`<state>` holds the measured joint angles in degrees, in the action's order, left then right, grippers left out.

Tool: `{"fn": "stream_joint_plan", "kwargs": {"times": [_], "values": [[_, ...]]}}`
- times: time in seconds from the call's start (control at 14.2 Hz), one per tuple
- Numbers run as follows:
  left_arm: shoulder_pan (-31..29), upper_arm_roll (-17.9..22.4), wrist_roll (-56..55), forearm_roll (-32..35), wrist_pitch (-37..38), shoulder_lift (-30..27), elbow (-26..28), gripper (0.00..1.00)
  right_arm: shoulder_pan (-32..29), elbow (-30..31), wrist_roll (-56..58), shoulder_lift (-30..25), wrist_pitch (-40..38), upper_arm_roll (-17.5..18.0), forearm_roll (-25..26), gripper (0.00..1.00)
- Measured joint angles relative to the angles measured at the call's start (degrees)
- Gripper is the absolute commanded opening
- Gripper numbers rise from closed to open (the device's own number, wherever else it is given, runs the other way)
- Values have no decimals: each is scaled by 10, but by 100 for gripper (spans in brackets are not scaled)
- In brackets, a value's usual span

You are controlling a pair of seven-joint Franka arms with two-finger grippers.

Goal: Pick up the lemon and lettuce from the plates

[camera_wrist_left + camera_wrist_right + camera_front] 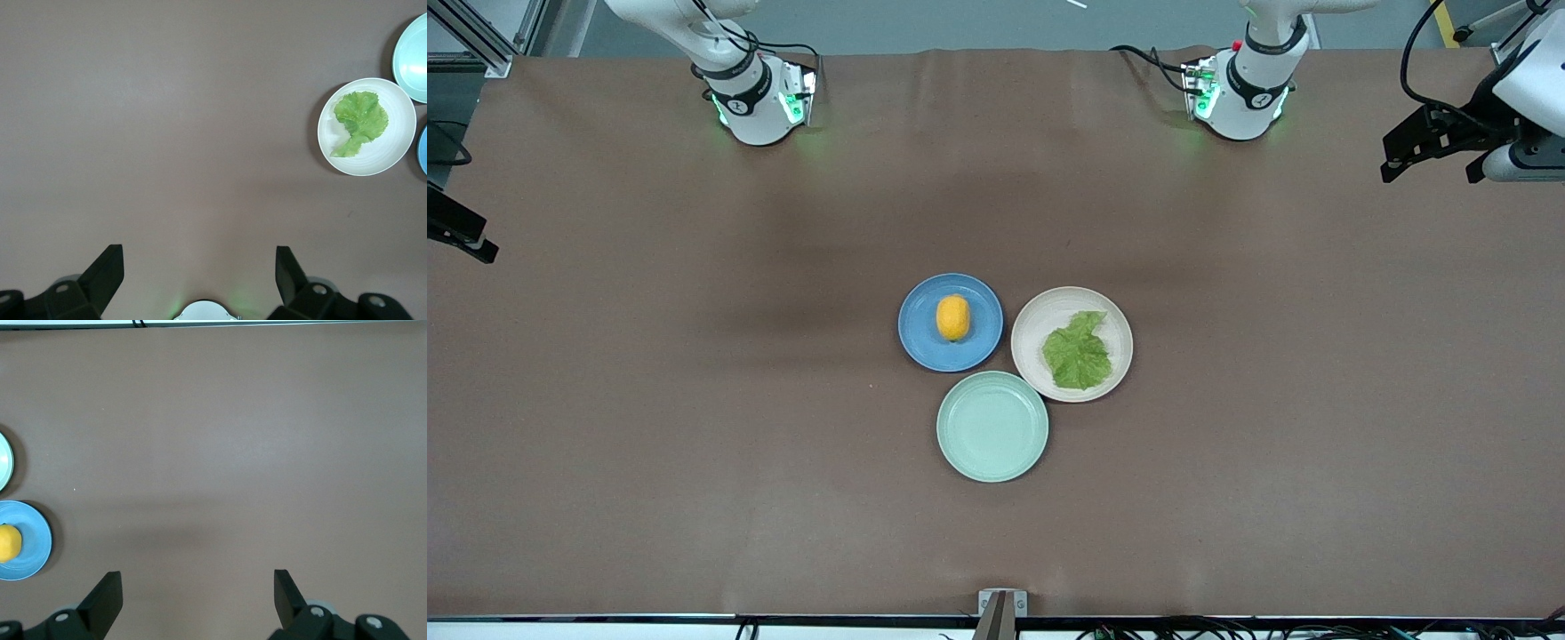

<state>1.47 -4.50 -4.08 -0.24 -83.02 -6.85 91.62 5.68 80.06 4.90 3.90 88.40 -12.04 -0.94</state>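
Observation:
The lemon [952, 317] lies on the blue plate [925, 348] in the middle of the table. The lettuce [1079, 351] lies flat on the pinkish-beige plate [1040, 322] beside it, toward the left arm's end. My left gripper [1427, 164] is open and empty, high over the table's left arm end. Its wrist view [199, 257] shows the lettuce [360, 120] on its plate [390, 150]. My right gripper [463, 233] is open and empty over the right arm's end. Its wrist view [197, 580] shows the lemon [8, 543] on the blue plate [35, 547].
An empty mint-green plate [992, 427] touches both plates, nearer to the front camera. It also shows at the edge of the left wrist view [413, 59] and the right wrist view [3, 463]. Brown table surface lies all around the three plates.

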Motion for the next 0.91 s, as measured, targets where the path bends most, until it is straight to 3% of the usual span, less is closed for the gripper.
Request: {"fn": "stream_joint_plan", "kwargs": {"times": [0.63, 0.91], "values": [[-9, 21, 2, 0, -2, 39, -19, 100, 2, 0, 0, 0, 0, 2, -1, 100], [-3, 15, -27, 0, -10, 84, -20, 100, 46, 0, -63, 13, 7, 8, -2, 100]]}}
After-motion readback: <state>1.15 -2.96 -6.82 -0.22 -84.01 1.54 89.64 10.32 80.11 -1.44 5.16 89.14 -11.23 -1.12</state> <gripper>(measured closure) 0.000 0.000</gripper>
